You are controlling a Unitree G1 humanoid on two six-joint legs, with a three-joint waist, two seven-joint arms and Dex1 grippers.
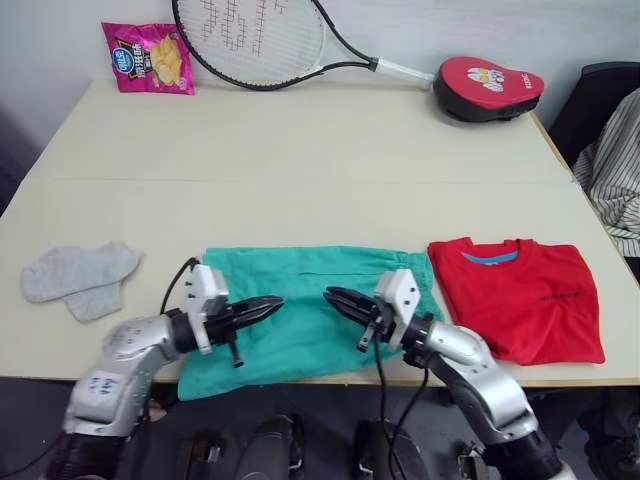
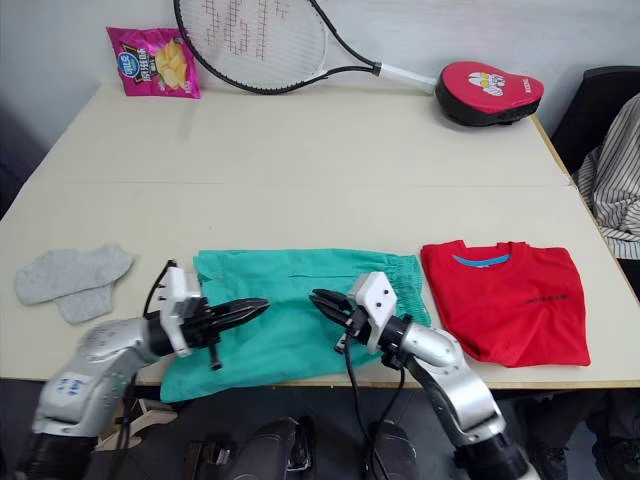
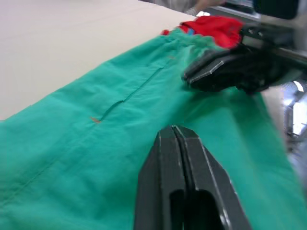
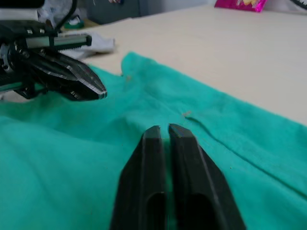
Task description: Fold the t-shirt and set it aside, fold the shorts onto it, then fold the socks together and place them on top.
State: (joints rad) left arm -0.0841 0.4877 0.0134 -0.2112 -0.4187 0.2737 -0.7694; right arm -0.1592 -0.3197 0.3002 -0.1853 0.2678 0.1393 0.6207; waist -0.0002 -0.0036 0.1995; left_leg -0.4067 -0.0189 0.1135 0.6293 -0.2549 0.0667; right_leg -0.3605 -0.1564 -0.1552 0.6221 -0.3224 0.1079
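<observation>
The teal-green shorts [image 1: 300, 300] lie spread flat at the table's front edge. To their right lies the folded red t-shirt [image 1: 525, 295], blue collar band showing. The grey socks [image 1: 80, 278] lie overlapped at the front left. My left gripper [image 1: 275, 301] hovers just over the shorts' left half, fingers shut with nothing between them. My right gripper [image 1: 331, 296] faces it over the shorts' right half, also shut and empty. In the wrist views each pair of fingers [image 3: 180, 143] [image 4: 163, 134] points across the teal cloth at the other gripper.
At the back of the table [image 1: 300, 150] lie a pink crisp packet [image 1: 150, 58], a tennis racket [image 1: 260, 35] and a red padded case [image 1: 490, 88]. A striped cloth [image 1: 615, 175] hangs past the right edge beside a dark chair.
</observation>
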